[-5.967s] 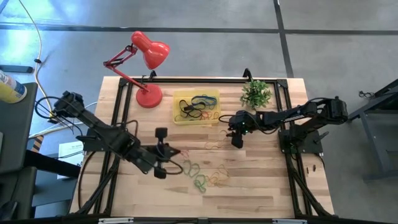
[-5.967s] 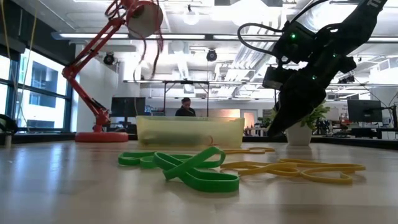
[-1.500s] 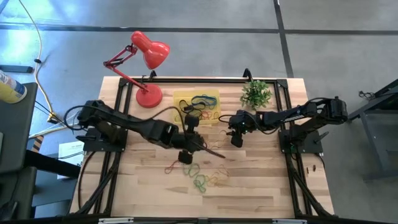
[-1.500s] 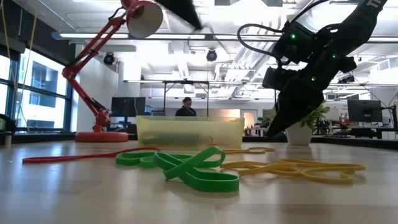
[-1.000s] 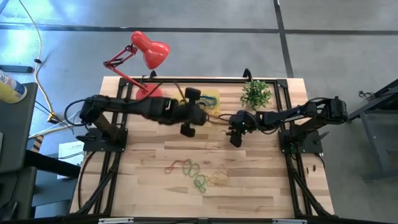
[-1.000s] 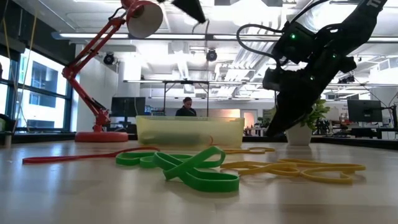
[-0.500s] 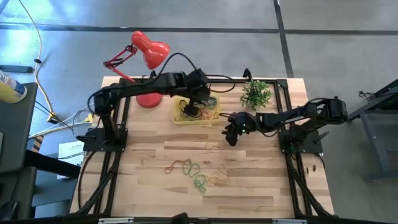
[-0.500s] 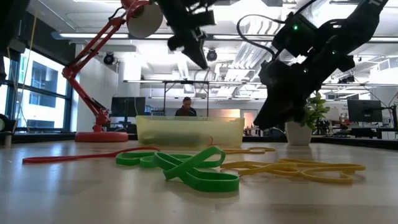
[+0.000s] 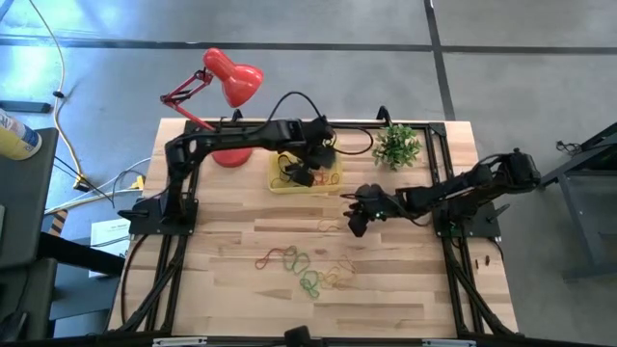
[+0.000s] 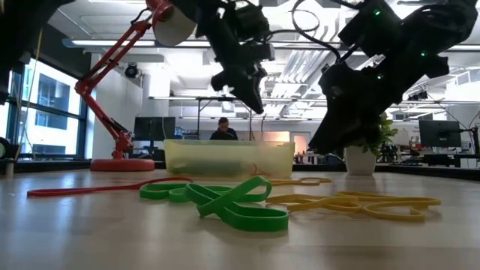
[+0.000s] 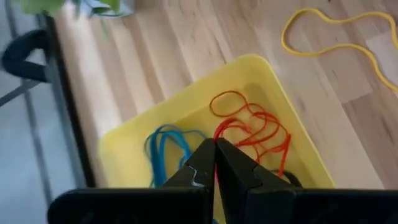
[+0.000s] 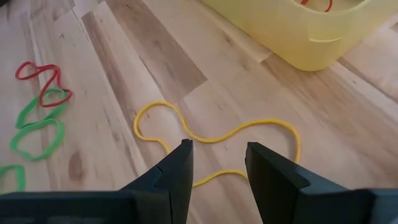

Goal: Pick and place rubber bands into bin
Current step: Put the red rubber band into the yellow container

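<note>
Hovering over the bin [image 9: 305, 166], the left gripper [image 9: 310, 172] has its fingers [image 11: 225, 167] pressed together w/ a thin red band visible between them. Directly past its tips, inside the bin [image 11: 186, 118], lie red bands [image 11: 252, 130] and a blue band [image 11: 165, 144]; dark bands also show in there from above.

Right gripper [image 9: 355, 220] sits over the table [image 9: 405, 280], just off the bin's near right corner, fingers [image 12: 176, 163] apart w/ a clear gap, holding nothing. A yellow band [image 12: 214, 140] lies flat on the wood right beyond its tips, not touching them.

More loose bands [image 9: 304, 268] sit in a cluster nearer the table's front: red, green, yellow, well apart from both grippers. Low view shows the green ones [image 10: 225, 204] closest to the camera.

Red lamp [image 9: 224, 92] stands beside the bin at the table's back left; small plant [image 9: 396, 145] on the bin's other side. Office space behind, w/ a person [image 10: 224, 129] far back, partly hidden by the bin.
</note>
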### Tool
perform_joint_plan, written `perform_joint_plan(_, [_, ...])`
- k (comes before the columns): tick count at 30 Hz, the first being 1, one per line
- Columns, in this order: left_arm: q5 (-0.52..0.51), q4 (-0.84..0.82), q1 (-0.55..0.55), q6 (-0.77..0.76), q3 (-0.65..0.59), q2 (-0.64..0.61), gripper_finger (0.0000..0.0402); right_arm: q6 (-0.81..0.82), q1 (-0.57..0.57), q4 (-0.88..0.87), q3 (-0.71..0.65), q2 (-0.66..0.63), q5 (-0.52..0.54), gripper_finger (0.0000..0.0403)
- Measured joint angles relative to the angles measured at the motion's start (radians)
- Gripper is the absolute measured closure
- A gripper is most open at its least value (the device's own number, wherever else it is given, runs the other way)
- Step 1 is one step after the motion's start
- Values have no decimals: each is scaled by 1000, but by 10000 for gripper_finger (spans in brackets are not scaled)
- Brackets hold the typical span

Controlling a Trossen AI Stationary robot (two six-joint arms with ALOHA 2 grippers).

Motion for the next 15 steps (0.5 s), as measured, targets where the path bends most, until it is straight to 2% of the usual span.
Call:
perform_joint_plan(10, [45,6,0,-6,-1,41,398,37,66,0,0,0,71,265])
perform_joint_plan(15, [76,10,-1,-6,-1,41,354,37,66,0,0,0,71,265])
